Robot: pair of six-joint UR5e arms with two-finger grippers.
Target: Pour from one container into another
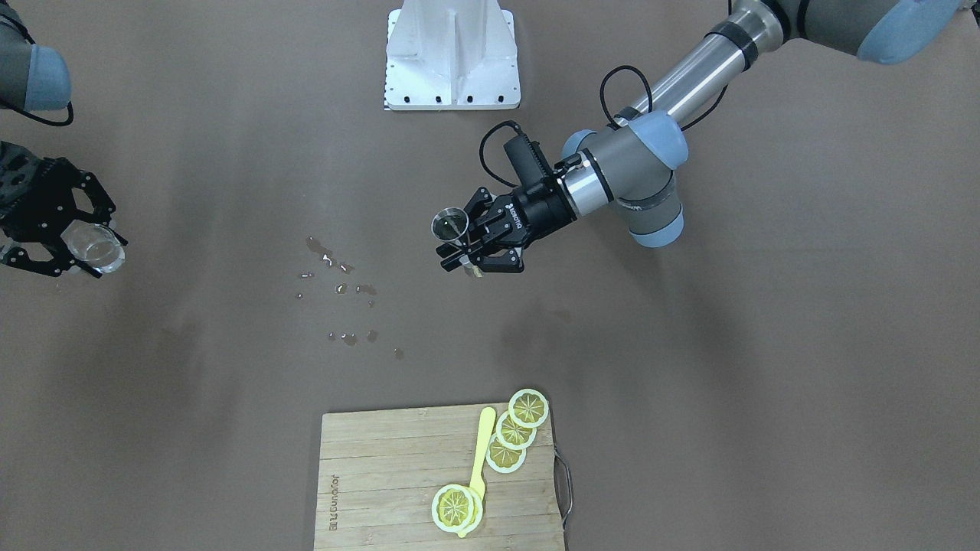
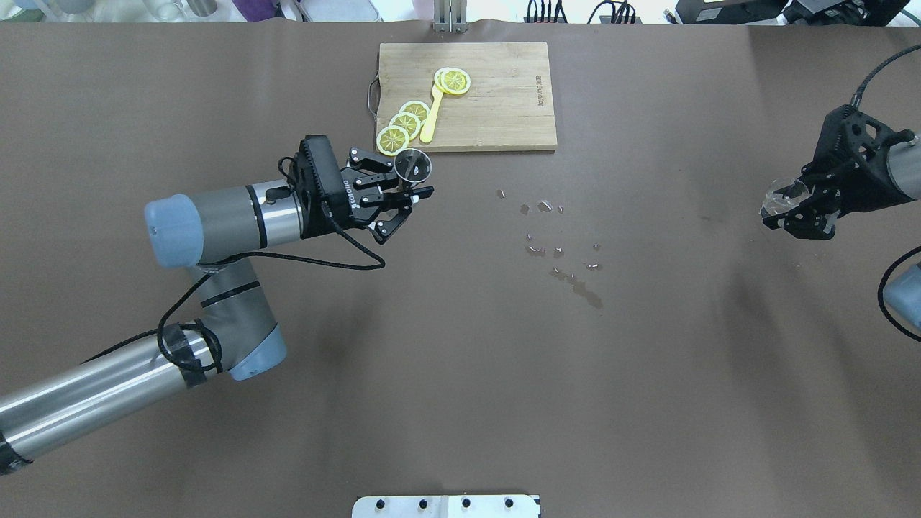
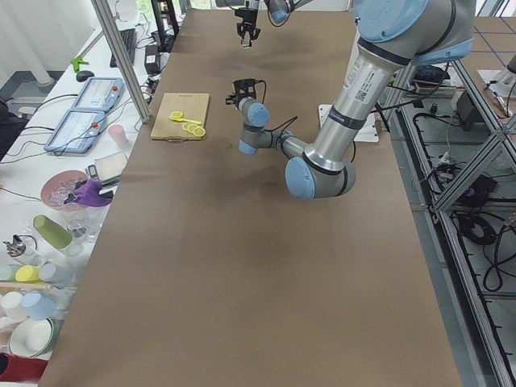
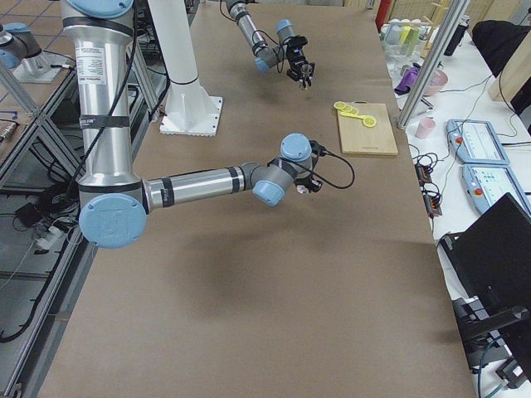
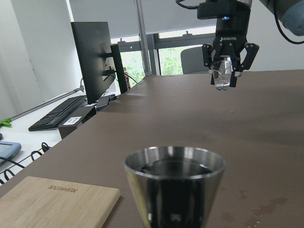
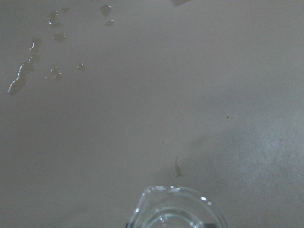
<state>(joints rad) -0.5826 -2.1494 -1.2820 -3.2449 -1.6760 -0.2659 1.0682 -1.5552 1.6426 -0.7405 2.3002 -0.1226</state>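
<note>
Both containers held well apart, pour done: left gripper [image 1: 459, 249] clamps conical steel cup [image 1: 450, 223], right gripper [image 1: 86, 252] clamps clear glass [image 1: 98, 243]

Your edge: light wooden cutting board [image 1: 383, 459], with yellow lemon slices [image 1: 514, 431] and yellow plastic spoon [image 1: 484, 436] on it.
Mid-table: spilled liquid drops [image 1: 316, 245], between small steel cup [image 1: 450, 224] and clear glass tumbler [image 1: 93, 246].

The left arm [image 2: 216, 219] is stretched forward with the wrist bent sideways, so the black two-finger left gripper [image 2: 411, 185] is laid out pretty much level and clamped on a small shiny metal cup [image 2: 414, 166] that's held upright. The right arm [image 2: 905, 167] is parked way off to its own side, its black right gripper [image 2: 786, 205] pointed downward and closed around a clear glass cup [image 2: 781, 191].
</note>
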